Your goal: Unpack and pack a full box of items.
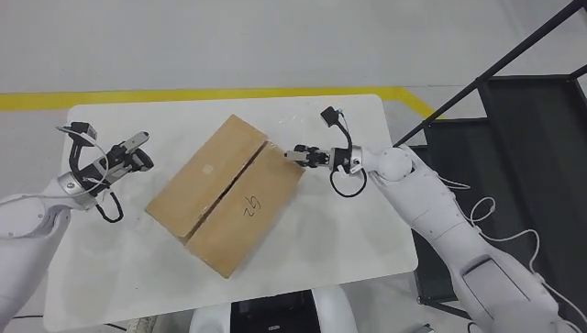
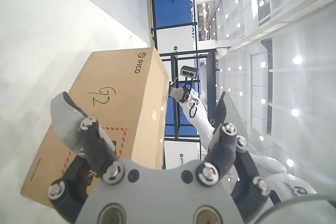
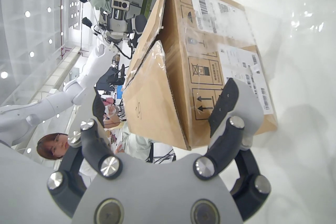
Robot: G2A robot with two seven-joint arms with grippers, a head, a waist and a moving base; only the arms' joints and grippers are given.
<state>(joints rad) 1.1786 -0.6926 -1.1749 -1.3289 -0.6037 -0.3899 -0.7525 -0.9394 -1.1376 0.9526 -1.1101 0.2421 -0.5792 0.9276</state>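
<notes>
A closed cardboard box [image 1: 225,195] lies slantwise in the middle of the white counter [image 1: 358,241]. The left gripper [image 1: 142,152] hangs at the counter's left side, apart from the box, jaws wide open and empty. The right gripper [image 1: 298,155] sits close at the box's right end, jaws also open, gripping nothing.

Matt brown cardboard box [image 1: 225,194], glossy clear tape [image 3: 159,47] and paper labels [image 3: 210,12] ahead of the right gripper's [image 3: 164,93] jaws; smooth white table [image 1: 358,241].
</notes>
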